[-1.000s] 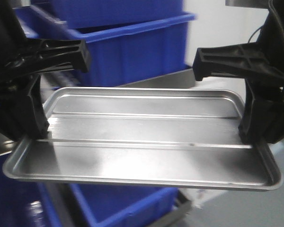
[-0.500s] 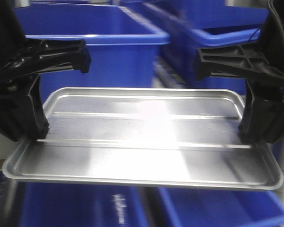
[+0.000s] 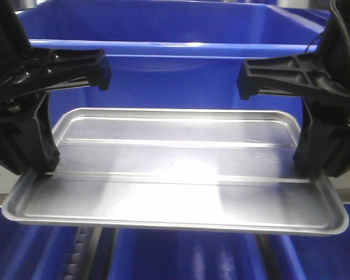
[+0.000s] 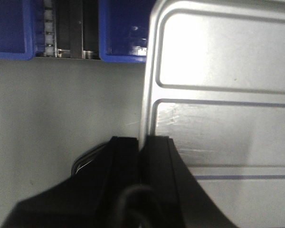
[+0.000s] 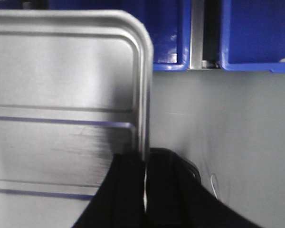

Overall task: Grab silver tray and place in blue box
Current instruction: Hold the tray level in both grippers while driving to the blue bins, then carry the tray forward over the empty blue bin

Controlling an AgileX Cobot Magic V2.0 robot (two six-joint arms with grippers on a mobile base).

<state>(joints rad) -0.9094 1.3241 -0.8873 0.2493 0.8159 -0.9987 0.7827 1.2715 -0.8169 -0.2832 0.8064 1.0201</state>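
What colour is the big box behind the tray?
Bright blue box, clearest in the front view.

A tray (image 3: 175, 163) held before a box (image 3: 175, 87)
The left gripper (image 4: 142, 152) clamps its left edge, the right gripper (image 5: 145, 166) its right edge; the box stands behind.

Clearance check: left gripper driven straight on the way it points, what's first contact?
Probably the grey surface below the left gripper, jaws shut on the silver tray. Gap unclear.

Close front view, wrist views downward, sharing tray (image 3: 175, 175)
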